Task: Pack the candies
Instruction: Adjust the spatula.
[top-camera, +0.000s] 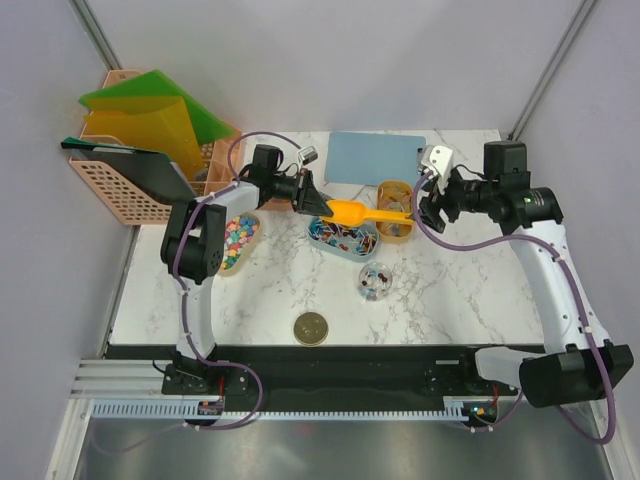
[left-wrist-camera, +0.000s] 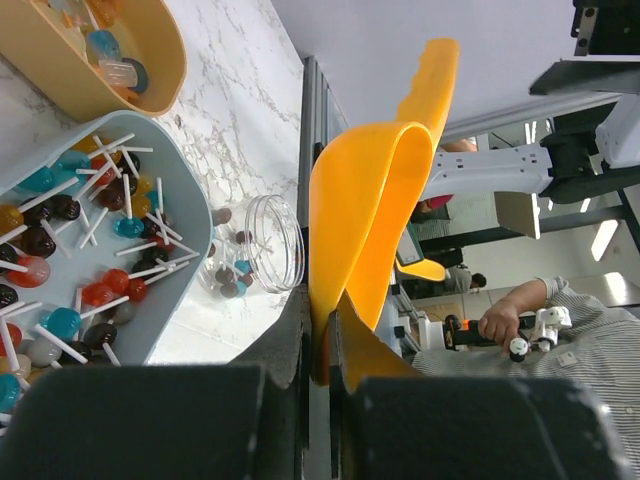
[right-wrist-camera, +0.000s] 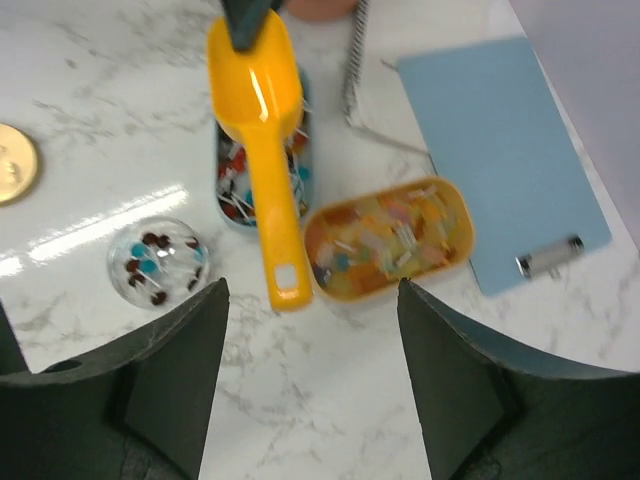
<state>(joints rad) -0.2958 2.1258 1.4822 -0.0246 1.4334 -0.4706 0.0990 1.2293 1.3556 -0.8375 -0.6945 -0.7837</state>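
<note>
Top external view, nearest the arm bases: a gold lid (top-camera: 311, 327) lies on the marble table (top-camera: 450, 300), and just beyond it stands an open glass jar (top-camera: 375, 280) holding only a few dark and blue candies (top-camera: 374, 284). Most of the sweets sit farther back in 3 open containers: a blue tray (top-camera: 372, 247) of stick-mounted pieces, an orange tub (top-camera: 385, 189) of small wrapped bits, and a yellow tray (top-camera: 229, 267) of pastel ones on the left.

Above the blue tray the left gripper (top-camera: 305, 192) is clenched on the bowl end of an orange scoop (top-camera: 365, 213), whose handle points at the right gripper (top-camera: 432, 207). That one hangs empty with its jaws spread wide, just beyond the handle tip and over the orange tub.

Farthest back are a blue clipboard (top-camera: 375, 157) and a pink basket (top-camera: 120, 190) of folders.

The sweets look light, hard and loose. They are likely to roll, scatter or slip from 2 broad fingers, and the sticks may tangle. Pinching single pieces seems poor; the handle of the stiff scoop is probably the better place to hold, lifting many at once toward the jar's wide mouth.
</note>
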